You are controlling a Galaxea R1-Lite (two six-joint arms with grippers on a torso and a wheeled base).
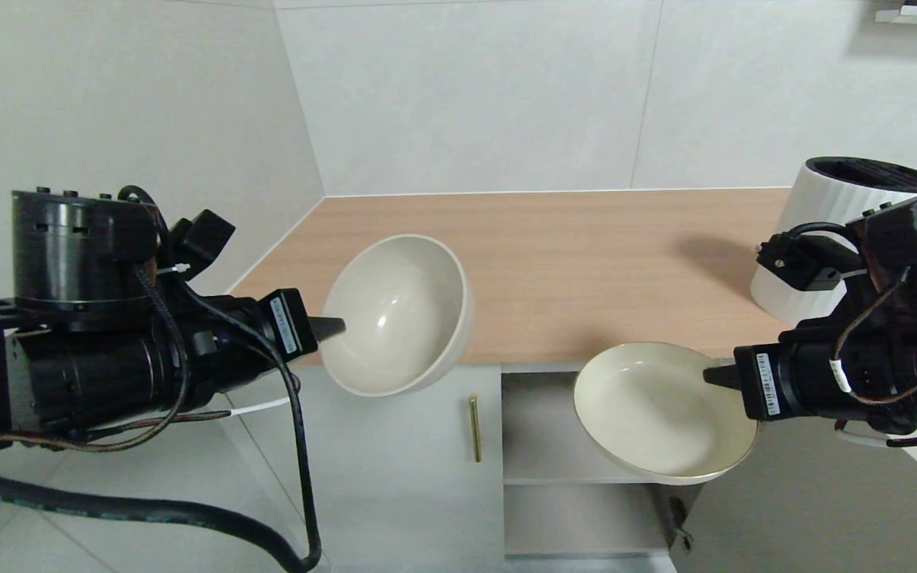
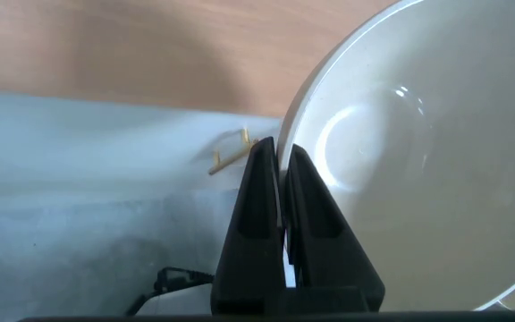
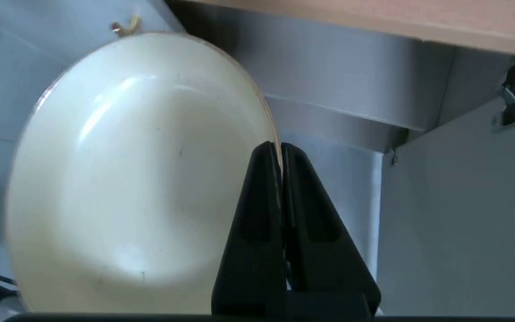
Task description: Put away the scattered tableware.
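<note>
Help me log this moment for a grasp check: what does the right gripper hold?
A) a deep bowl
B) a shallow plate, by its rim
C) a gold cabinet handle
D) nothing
B: the right gripper is shut on the rim of the shallow plate, in front of the open cabinet.

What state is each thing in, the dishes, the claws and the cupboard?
bowl: held off the counter, tilted.
plate: held, tilted, before the open cupboard.
left gripper: shut on the bowl's rim.
right gripper: shut on the plate's rim.
cupboard: right side open, left door shut.
</note>
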